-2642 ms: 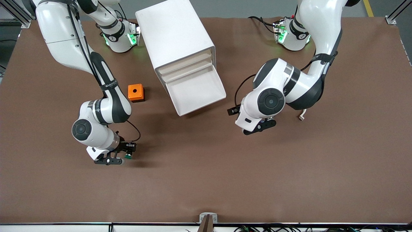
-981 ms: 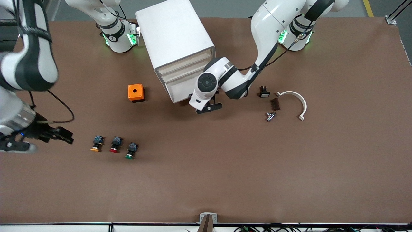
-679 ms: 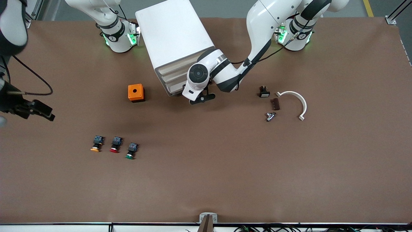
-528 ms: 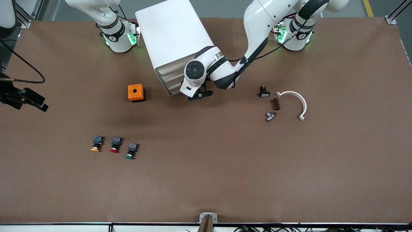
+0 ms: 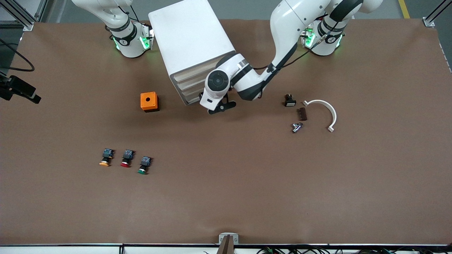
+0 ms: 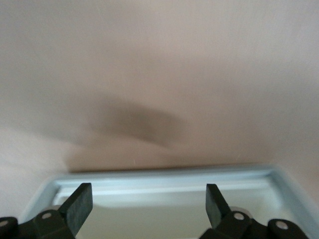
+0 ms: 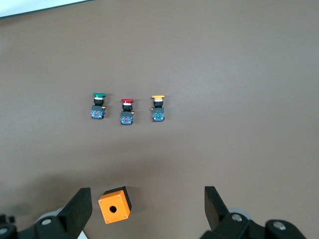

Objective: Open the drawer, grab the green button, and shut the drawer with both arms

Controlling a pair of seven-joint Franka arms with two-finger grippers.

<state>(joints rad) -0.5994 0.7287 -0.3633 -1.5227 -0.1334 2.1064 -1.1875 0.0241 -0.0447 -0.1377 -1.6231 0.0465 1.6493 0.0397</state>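
The right claw (image 5: pixel 21 92) hangs wide and empty over the tabletop's (image 5: pixel 247 183) edge at the right arm's end. The green button (image 5: pixel 142 165) already lies out on the tabletop, beside red and orange ones (nearer the front camera than the orange box (image 5: pixel 149 101)). The drawer (image 5: pixel 189 92) looks pushed in; the left claw (image 5: pixel 217 105), spread wide and empty, sits just before it, so little seems left.

The brown table (image 5: pixel 247 197) is carrying a white cabinet (image 5: pixel 190 38), an orange box (image 5: pixel 149 101), three buttons: orange-capped (image 5: pixel 106 157), red-capped (image 5: pixel 126 158) and green-capped (image 5: pixel 144 165), a curved white piece (image 5: pixel 332 109), and perhaps small hardware bits (image 5: pixel 296 113).
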